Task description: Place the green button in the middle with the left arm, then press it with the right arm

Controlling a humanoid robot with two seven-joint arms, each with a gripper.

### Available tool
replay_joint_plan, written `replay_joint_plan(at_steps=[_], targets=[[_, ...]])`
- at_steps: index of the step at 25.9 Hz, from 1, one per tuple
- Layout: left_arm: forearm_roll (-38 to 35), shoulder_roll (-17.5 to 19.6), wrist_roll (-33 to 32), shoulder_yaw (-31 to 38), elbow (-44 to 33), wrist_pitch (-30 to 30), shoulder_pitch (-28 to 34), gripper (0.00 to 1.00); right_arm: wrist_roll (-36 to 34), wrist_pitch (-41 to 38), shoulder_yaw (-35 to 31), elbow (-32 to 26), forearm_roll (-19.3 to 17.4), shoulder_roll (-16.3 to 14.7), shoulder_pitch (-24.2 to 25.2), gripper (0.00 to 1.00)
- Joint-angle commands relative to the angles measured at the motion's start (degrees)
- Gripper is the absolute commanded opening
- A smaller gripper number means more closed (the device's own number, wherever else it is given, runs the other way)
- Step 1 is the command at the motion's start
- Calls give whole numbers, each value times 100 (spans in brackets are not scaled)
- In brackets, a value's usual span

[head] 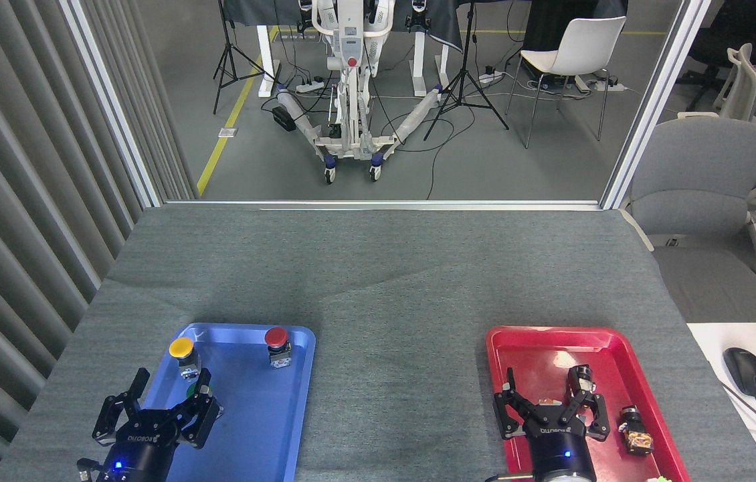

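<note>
Only a sliver of the green button (191, 391) shows in the blue tray (264, 415), just behind my left gripper's right finger. My left gripper (170, 384) is open over the tray's near left part, its fingers spread, with the button close to the right finger and largely hidden by it. Over the red tray (532, 341) my right gripper (544, 387) hangs open, holding nothing. The middle (398, 348), bare grey cloth between the two trays, carries nothing.
A yellow-capped button (182, 350) and a red-capped button (277, 341) stand at the blue tray's far end. Small black parts (635, 428) lie in the red tray. A white desk with a mouse (746, 371) adjoins the table's right edge.
</note>
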Motion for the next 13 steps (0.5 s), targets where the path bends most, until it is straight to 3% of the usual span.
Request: replay_joint_plan(at_steps=[1,13], targets=[[5,-3,-14,-10,23,-87,-7,99,35,0,0,0,0,0,7,100],[13,-12,-14,-2,41,-87,2,99,35,0,0,0,0,-9,-2,100]])
